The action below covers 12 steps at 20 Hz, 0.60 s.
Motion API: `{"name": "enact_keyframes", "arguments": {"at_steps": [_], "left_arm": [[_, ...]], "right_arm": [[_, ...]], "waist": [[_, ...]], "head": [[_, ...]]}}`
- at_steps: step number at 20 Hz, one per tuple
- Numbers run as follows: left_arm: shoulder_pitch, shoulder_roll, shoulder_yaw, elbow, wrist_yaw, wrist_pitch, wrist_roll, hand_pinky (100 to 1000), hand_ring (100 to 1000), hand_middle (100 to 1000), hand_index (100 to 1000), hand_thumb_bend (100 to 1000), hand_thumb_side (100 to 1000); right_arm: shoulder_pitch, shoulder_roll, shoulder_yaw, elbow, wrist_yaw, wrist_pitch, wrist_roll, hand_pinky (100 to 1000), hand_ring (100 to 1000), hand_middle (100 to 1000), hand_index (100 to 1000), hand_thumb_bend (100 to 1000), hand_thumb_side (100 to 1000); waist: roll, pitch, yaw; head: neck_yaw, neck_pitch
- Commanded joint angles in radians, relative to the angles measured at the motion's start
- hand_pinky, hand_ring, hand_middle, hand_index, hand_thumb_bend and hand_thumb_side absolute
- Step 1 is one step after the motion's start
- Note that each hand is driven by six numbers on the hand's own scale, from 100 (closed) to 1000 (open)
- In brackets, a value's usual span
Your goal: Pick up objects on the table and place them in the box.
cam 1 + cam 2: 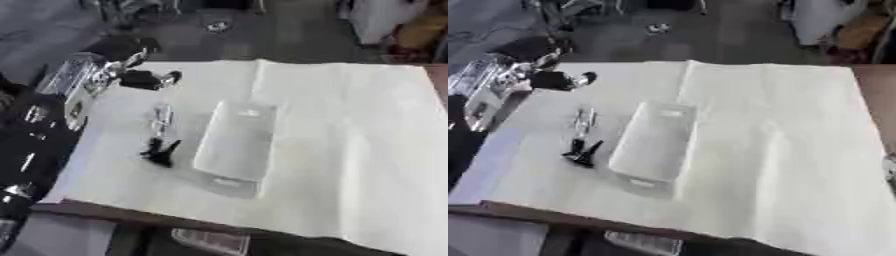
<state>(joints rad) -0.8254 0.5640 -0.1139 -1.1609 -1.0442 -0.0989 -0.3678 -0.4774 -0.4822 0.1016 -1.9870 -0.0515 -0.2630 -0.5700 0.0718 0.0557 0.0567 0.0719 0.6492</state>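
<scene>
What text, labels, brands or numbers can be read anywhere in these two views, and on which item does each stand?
None can be read.
White box: plain, no print visible.
Small black object beside the box: no marking visible.
Thin silvery object above it: too blurred to tell.
Left hand at the table's far left corner: no legible label.
White table cover: blank.

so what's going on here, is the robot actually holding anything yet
Not that shows. The robot's left hand is raised at the table's far left edge, but its fingers are too blurred to read. A small black object and a silvery item lie on the white cloth, just left of the pale box. The right hand is out of view.
</scene>
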Motion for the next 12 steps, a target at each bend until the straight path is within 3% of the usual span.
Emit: {"name": "enact_keyframes", "arguments": {"at_steps": [1,4,11,12], "left_arm": [[-0.025,0.014,0.000,-0.003,0.009,-0.006,0.001,896,933,927,933,295,1000],[-0.028,0.013,0.000,0.004,0.007,-0.006,-0.001,897,933,928,933,297,1000],[-0.035,0.013,-0.002,0.014,-0.002,-0.006,-0.008,897,935,930,933,300,1000],[-0.036,0.014,-0.004,0.019,-0.009,-0.003,-0.014,864,912,915,910,310,1000]], "right_arm": [[-0.023,-0.001,-0.017,-0.013,0.011,-0.014,-0.012,423,465,488,637,296,1000],[-0.025,0.000,-0.016,-0.013,0.013,-0.018,-0.013,423,465,488,637,296,1000],[-0.023,-0.001,-0.014,-0.013,0.011,-0.015,-0.011,422,465,489,638,296,1000],[-0.023,-0.001,-0.013,-0.013,0.010,-0.014,-0.011,422,465,489,639,295,1000]], "waist": [[-0.004,-0.015,-0.004],[-0.004,-0.014,-0.007],[0.000,-0.012,-0.012],[0.001,-0.013,-0.013]], "head": [[-0.029,-0.028],[-0.032,-0.033],[0.002,-0.007],[0.003,-0.006]]}}
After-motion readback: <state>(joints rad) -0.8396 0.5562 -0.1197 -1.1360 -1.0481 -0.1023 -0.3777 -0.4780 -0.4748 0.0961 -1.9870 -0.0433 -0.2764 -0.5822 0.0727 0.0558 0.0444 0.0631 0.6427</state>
